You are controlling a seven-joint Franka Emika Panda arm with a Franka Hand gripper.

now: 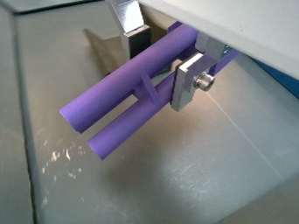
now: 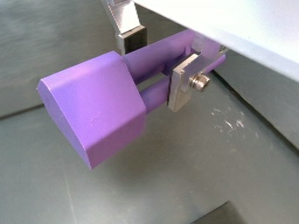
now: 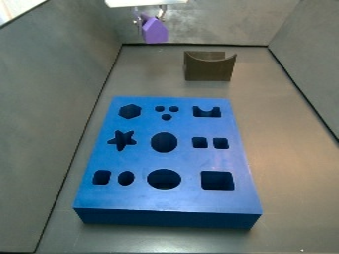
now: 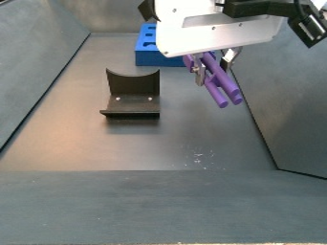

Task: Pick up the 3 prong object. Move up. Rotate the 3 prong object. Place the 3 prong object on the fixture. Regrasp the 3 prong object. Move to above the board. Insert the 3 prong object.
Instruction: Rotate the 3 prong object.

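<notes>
1. Between the silver finger plates I see the gripper clamped on the 3 prong object, the fingers pinching across its prongs partway along their length; the blocky head sticks out one side in a wrist view, the rod ends out the other.
2. I have the piece well clear of the floor. In a side view the gripper carries it tilted, prongs slanting downward, above bare floor just beside the fixture.
3. My read: it is rigid, light moulded plastic with smooth faces, so it could pivot in the pads if knocked. The head is the heavier end, so a hold nearer the head should steady it.
4. Beyond it, the fixture stands empty, its notch upward.
5. Farther off, the board lies flat with its cut-outs unfilled; I judge the placing on the fixture is what comes next.
</notes>
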